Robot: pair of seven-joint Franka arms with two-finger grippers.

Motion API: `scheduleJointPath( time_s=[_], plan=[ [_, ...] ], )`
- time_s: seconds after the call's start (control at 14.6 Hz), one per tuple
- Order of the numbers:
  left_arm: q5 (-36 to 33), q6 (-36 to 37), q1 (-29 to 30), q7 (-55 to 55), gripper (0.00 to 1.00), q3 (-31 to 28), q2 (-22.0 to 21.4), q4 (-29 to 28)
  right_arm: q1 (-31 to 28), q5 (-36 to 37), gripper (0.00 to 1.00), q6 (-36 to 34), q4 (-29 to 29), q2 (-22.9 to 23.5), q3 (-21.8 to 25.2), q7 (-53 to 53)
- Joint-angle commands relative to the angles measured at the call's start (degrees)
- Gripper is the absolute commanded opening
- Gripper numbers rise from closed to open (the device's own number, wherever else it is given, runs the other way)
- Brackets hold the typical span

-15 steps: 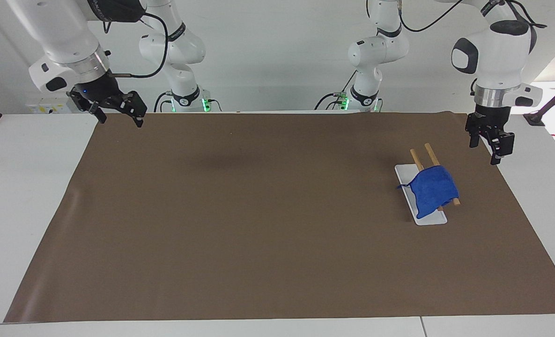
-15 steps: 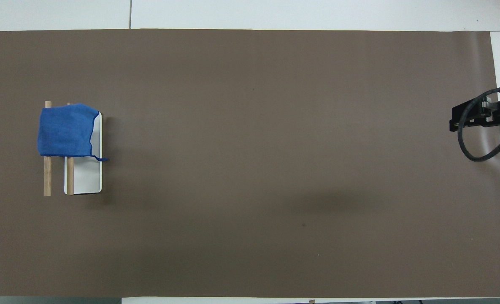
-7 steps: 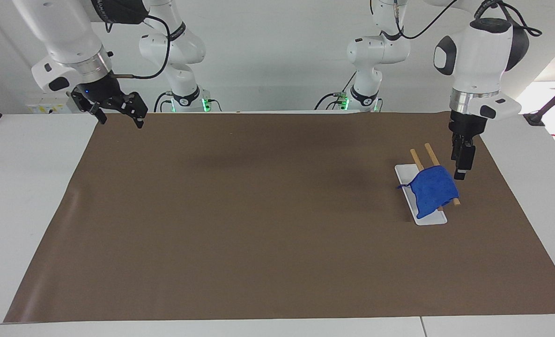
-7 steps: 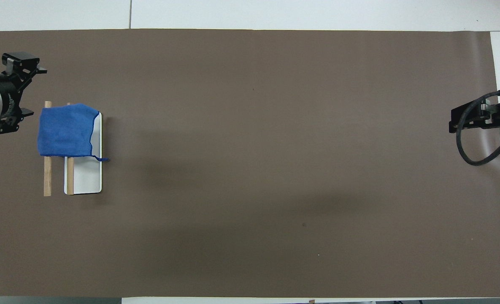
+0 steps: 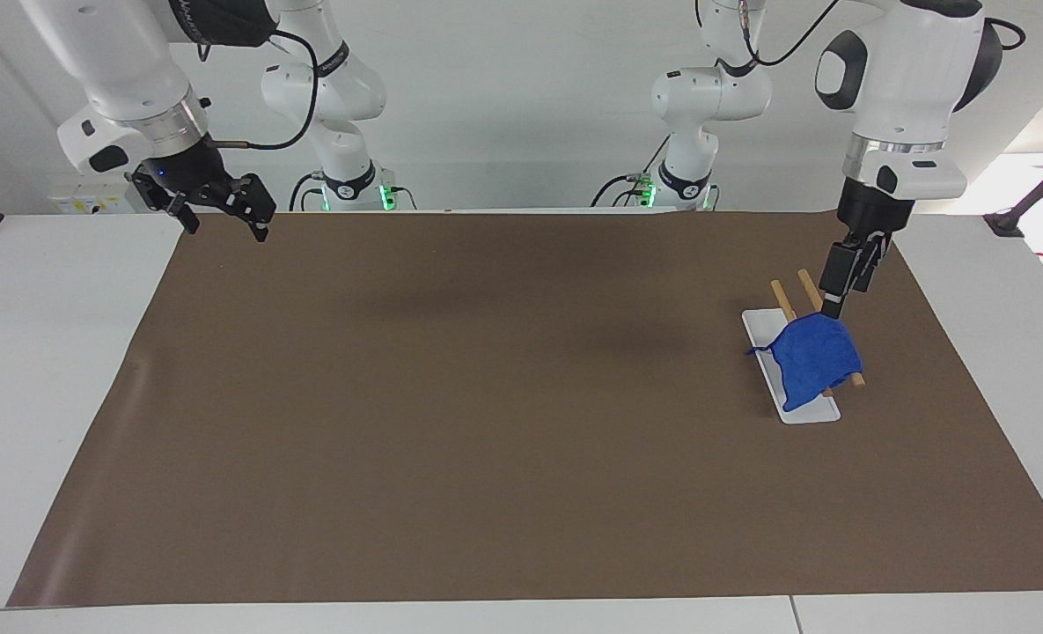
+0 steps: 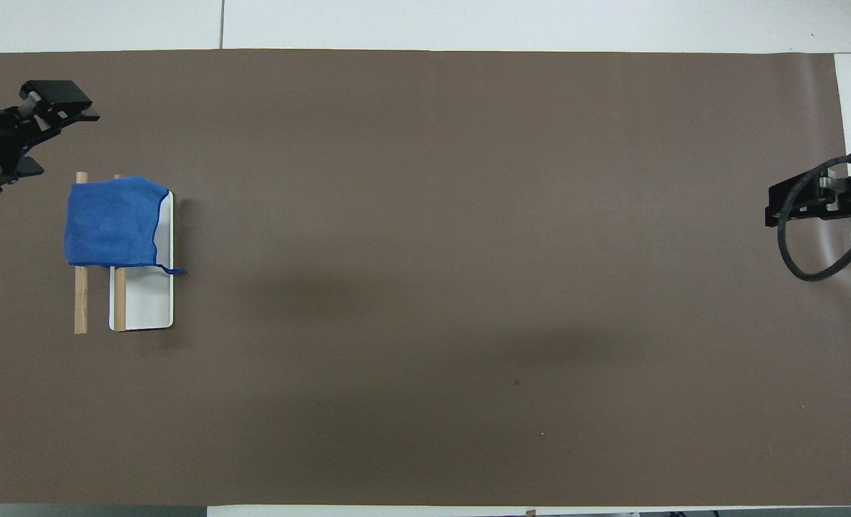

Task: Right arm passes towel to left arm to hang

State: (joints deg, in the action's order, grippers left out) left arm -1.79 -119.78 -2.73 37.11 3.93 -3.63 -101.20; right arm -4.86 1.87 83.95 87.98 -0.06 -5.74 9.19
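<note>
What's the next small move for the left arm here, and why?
Probably lower the left gripper onto the towel and close. Its open fingers hang well above the towel's robot-side edge, which is draped over the wooden rods, not yet gripped; the right gripper waits.

The left arm (image 5: 899,70) stood upright, wrist turned down, its gripper (image 5: 838,304) raised with the fingers apart. The right arm (image 5: 116,70) waited raised at its own end, wrist angled, its gripper (image 5: 222,216) held aloft and spread wide, green light showing.
</note>
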Motion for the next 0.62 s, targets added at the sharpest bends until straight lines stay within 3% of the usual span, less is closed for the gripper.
scheduleJointPath(
  time_s=[0.0, 0.34, 0.55],
  plan=[
    [1.61, 7.52, 0.01, -9.48, 1.0, -0.76, 2.83, 6.71, -0.59, 0.06, 1.0, 0.86, 1.76, -1.35, -0.41, 0.12],
    [4.34, 23.41, 3.07, -28.62, 1.0, -1.2, 2.31, 10.14, -0.07, 1.29, 1.0, 1.57, 1.59, -1.17, 0.11, -0.14],
    [4.51, 32.22, 4.83, -39.9, 1.0, -1.12, 1.43, 10.32, 4.5, 1.47, 1.0, 2.1, 1.67, -1.0, 4.41, -0.14]
  ],
)
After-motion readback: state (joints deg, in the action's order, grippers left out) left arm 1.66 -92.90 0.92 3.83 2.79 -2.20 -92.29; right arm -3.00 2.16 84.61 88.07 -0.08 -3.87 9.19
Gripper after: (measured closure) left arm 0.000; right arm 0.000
